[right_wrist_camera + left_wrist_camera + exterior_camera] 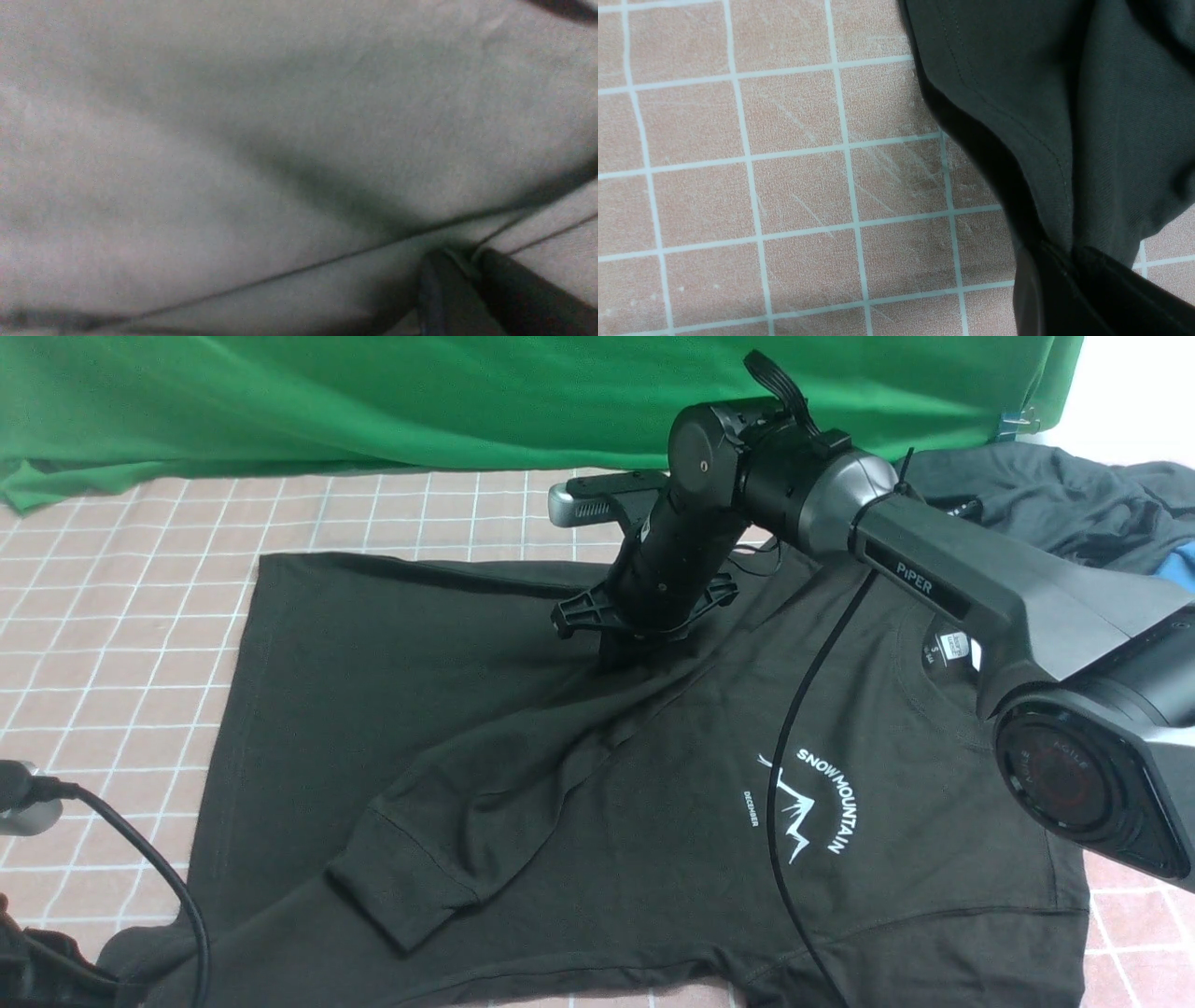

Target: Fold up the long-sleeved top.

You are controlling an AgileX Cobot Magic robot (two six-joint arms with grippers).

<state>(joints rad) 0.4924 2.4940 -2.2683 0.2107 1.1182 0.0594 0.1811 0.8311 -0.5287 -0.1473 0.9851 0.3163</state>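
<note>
The long-sleeved top [523, 709] lies spread, print up, on the pink gridded surface [121, 616], one sleeve folded across its body. The right gripper [472, 254] sits on its far sleeve seam, nipping a small fold of cloth. The left gripper [1064, 252] is closed on a stitched edge of the top. Behind the top hangs a green cloth [373, 401]. A dark grey garment [1055, 504] and a blue shirt [1181, 560] lie heaped past its collar.
</note>
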